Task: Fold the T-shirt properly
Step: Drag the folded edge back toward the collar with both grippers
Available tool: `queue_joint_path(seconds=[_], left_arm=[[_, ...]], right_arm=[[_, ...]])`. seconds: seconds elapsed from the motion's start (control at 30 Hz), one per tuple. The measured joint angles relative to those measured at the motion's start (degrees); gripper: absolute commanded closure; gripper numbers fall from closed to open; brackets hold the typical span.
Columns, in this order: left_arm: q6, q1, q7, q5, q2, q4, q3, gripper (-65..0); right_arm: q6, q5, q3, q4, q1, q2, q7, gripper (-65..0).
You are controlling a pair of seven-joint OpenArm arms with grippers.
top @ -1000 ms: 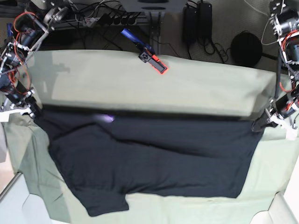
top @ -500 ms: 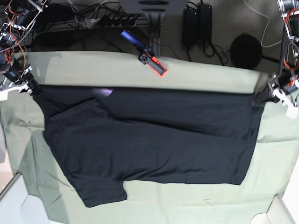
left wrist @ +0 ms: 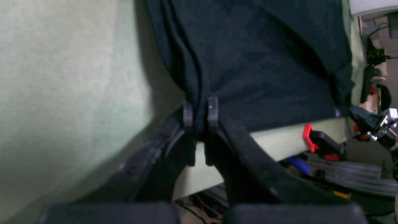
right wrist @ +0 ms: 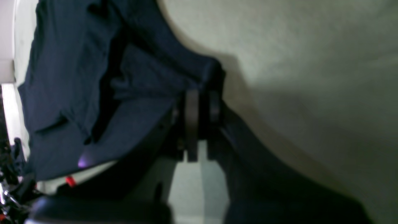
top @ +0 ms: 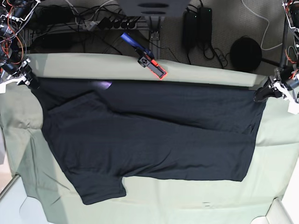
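Note:
The black T-shirt [top: 149, 135] lies spread over the pale green sheet, its far edge drawn toward the back of the table and a sleeve at the front left. A purplish patch [top: 103, 85] shows near its far left edge. My left gripper [top: 260, 96] is shut on the shirt's far right corner; in the left wrist view the cloth [left wrist: 248, 56] is pinched between its fingers [left wrist: 187, 112]. At the far left, my right gripper [top: 32, 82] is shut on the other corner, with bunched cloth [right wrist: 149, 77] clamped between its fingers [right wrist: 191, 105].
The pale green sheet [top: 275, 158] covers the table. A red and black clamp [top: 153, 65] sits on the table's back edge, with cables and power bricks behind it. A round black disc [top: 245, 50] lies on the floor at the back right.
Both grippers have pulled the shirt's far edge toward the back of the table. The whole shirt slid that way and now lies flatter.

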Motion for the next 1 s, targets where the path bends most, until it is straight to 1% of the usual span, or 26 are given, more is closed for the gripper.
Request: queue_joint_path(seconds=[0.13, 0.37, 0.4, 0.43, 0.47, 0.5, 0.53, 0.57, 0.6, 0.63, 0.77, 0.8, 0.87, 1.0], left_arm=[[-0.02, 0.00, 0.20, 0.15, 0.02, -0.02, 0.00, 0.0], [-0.02, 0.02, 0.17, 0.13, 0.02, 0.00, 0.00, 0.0], [-0.02, 0.02, 0.17, 0.13, 0.02, 0.00, 0.00, -6.8], [-0.02, 0.00, 0.20, 0.04, 0.02, 0.00, 0.00, -15.3], [-0.02, 0.00, 0.74, -0.24, -0.02, 0.00, 0.00, -23.8], [0.02, 0.00, 2.12, -0.72, -0.09, 0.00, -0.11, -30.3], [0.02, 0.02, 4.37, -2.12, -0.24, 0.00, -0.24, -32.9], [0.02, 0.04, 6.64, -4.42, -0.33, 0.07, -0.33, -32.9], [0.02, 0.22, 8.22, -6.62, -0.31, 0.70, -0.33, -32.9], [-0.04, 0.59, 9.29, -8.35, -0.31, 2.01, -0.31, -32.9], [-0.15, 1.44, 9.11, -8.11, -0.81, 10.64, -0.31, -32.9], [-0.17, 1.38, 8.35, -7.67, -0.98, 12.76, -0.31, -32.9], [-0.15, 0.68, 6.21, -4.55, -1.51, 16.02, -0.31, -32.9], [-0.13, -1.49, 3.89, -1.55, -2.56, 17.92, -0.33, -32.9]], right_arm=[[0.15, 0.22, 0.00, 0.13, -0.44, 0.72, -0.63, 0.0], [0.17, -0.24, 0.00, 0.15, -0.44, 0.72, -0.61, 0.0], [0.17, -0.52, 0.00, 0.17, -0.44, 0.72, -0.59, 0.0], [0.20, -0.76, 0.00, 0.17, -0.42, 0.72, -0.57, 0.0], [0.20, -0.90, 0.00, 0.17, -0.42, 0.72, -0.52, -3.8], [0.22, -1.44, 0.00, 0.17, -0.42, 0.74, 0.04, -13.4], [0.24, -1.84, 0.00, 0.17, -0.42, 0.79, 0.44, -22.8], [0.26, -1.20, 0.02, 0.26, -0.44, 0.90, 0.61, -30.1], [0.31, -1.05, 0.02, 0.39, -0.39, 1.07, 0.72, -34.4], [0.33, -1.44, 0.17, 0.57, -0.13, 1.20, 0.68, -35.3], [0.39, -3.76, 2.05, 2.82, -0.17, 0.90, 0.09, -35.2], [0.44, -4.44, 2.97, 4.00, -0.39, 0.85, -0.11, -35.2], [0.48, -4.48, 4.50, 6.95, -0.68, 0.94, -0.24, -35.2], [0.48, -4.17, 4.59, 13.03, 0.94, 2.08, 0.46, -35.2]])
